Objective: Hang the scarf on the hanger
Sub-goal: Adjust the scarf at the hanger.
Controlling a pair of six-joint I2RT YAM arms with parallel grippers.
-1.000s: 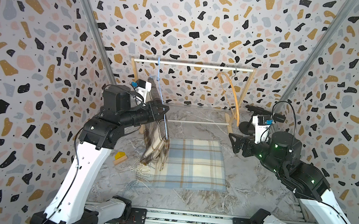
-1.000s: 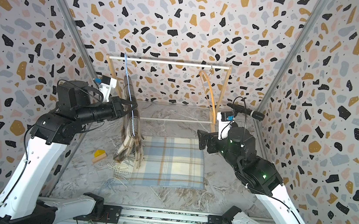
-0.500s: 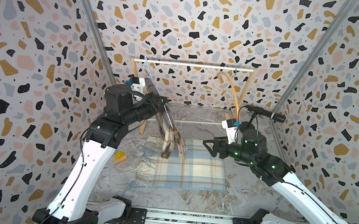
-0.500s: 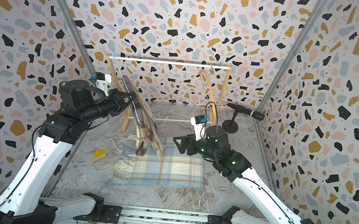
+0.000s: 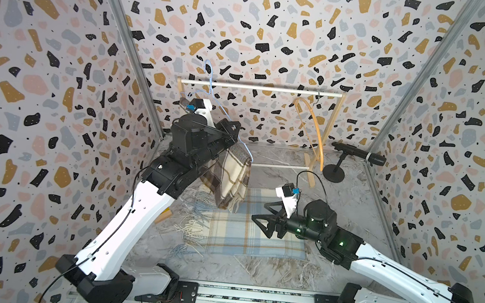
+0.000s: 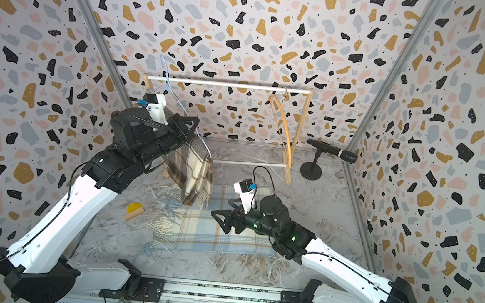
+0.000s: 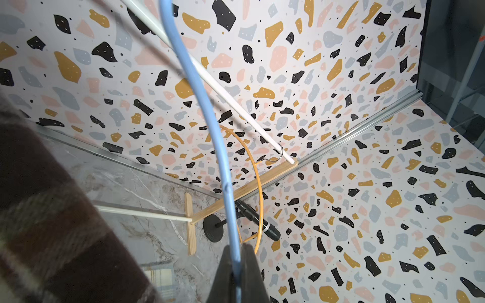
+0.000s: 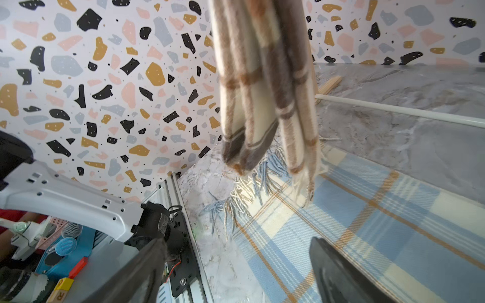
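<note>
The brown plaid scarf (image 5: 230, 178) hangs folded over the blue hanger (image 7: 226, 183), left of centre in both top views. It has been lifted a little higher above the tabletop (image 5: 353, 194) in the last second. A blue plaid scarf (image 5: 250, 236) lies flat at lower centre. The rail (image 5: 260, 88) crosses upper centre; the hanger's hook has risen to its left end, though whether it has caught cannot be told. The right gripper (image 5: 265, 214) has moved from right of centre to near centre, with its fingers spread wide and empty, facing the hanging cloth. The left gripper (image 7: 236, 262) has its fingers pinched tight on the hanger wire. Judgement: draping is done and seating the hook remains.
</note>
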